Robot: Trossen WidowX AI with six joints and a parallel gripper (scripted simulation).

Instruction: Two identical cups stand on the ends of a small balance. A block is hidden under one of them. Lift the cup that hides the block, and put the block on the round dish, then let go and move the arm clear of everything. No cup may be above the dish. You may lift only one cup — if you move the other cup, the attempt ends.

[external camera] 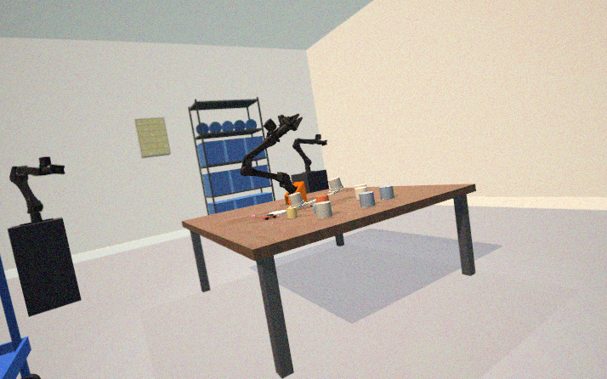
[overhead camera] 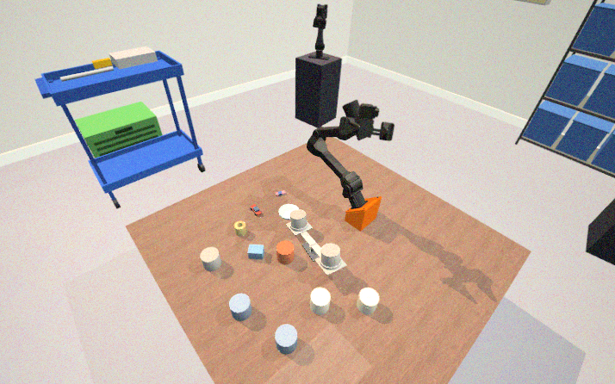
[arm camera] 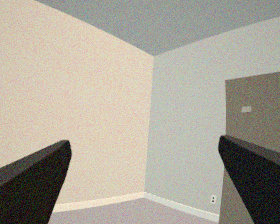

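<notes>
My gripper [overhead camera: 381,120] [external camera: 299,119] [arm camera: 145,145] is open and empty, raised high above the table and pointing away from it. One grey-beige cup [overhead camera: 298,219] [external camera: 295,199] stands upside down on the balance [overhead camera: 307,238] end beside the dish. The other matching cup [overhead camera: 330,256] [external camera: 335,183] stands on the far end. In the exterior view the end near the dish sits lower and the far end higher, its cup leaning. The white round dish [overhead camera: 286,211] [external camera: 277,212] has nothing visible on it. The hidden block is not visible.
An orange cylinder [overhead camera: 285,252] and a light-blue block [overhead camera: 256,251] are beside the balance. A yellow ring-like piece [overhead camera: 240,228], a red toy car [overhead camera: 255,209], a beige cylinder [overhead camera: 210,258], blue cylinders [overhead camera: 240,306] and cream cylinders [overhead camera: 319,300] also stand on the table.
</notes>
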